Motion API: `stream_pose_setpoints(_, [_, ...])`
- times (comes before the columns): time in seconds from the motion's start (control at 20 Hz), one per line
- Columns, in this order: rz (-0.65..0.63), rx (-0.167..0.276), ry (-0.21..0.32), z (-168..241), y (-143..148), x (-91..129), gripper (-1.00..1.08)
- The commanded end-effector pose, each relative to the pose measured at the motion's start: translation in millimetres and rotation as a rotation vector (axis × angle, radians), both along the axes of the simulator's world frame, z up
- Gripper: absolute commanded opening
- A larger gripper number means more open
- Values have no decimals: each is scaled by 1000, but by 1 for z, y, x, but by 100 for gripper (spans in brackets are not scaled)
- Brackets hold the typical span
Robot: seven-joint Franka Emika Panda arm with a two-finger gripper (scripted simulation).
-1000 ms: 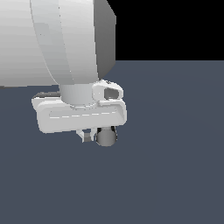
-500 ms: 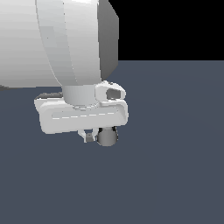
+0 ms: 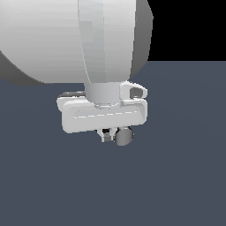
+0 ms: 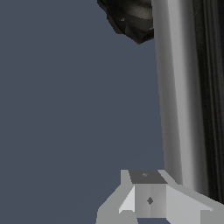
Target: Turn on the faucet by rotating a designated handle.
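Observation:
In the exterior view the big white arm fills the upper half. Its hand [image 3: 103,114] hangs low, with the gripper [image 3: 106,135] just under it. The grey round end of the handle [image 3: 124,136] shows right beside the fingertips, toward the exterior view's right. The rest of the faucet is hidden behind the hand there. In the wrist view the handle [image 4: 179,96] is a long grey bar running up the picture to its black elbow [image 4: 131,19]. One light finger [image 4: 148,199] lies against the bar's side. I cannot make out how the jaws stand.
A flat dark blue-grey floor [image 3: 185,176] spreads all around the faucet. A dark ribbed strip [image 4: 212,87], possibly the faucet's base, runs beside the bar in the wrist view.
The hand has slid toward the exterior view's right, and the handle's grey end has moved the same way along with it.

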State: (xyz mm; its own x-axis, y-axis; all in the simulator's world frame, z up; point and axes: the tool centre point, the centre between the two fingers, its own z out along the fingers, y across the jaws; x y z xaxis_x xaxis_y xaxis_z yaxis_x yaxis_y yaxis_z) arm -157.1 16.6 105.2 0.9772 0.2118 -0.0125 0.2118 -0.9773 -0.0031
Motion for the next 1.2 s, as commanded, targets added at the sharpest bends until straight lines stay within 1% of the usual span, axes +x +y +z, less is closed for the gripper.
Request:
stream_pose_setpoints(0.0, [-20, 0, -13, -3, -20, 15, -100])
stream_pose_setpoints(1.05, [-20, -1, -13, -3, -115, 42, -100])
stream_pose_setpoints(1.1, [-20, -1, -13, -3, -115, 42, -100])
stream_pose_setpoints(1.15, [-5, 1, -16, 0, -103, 42, -100])
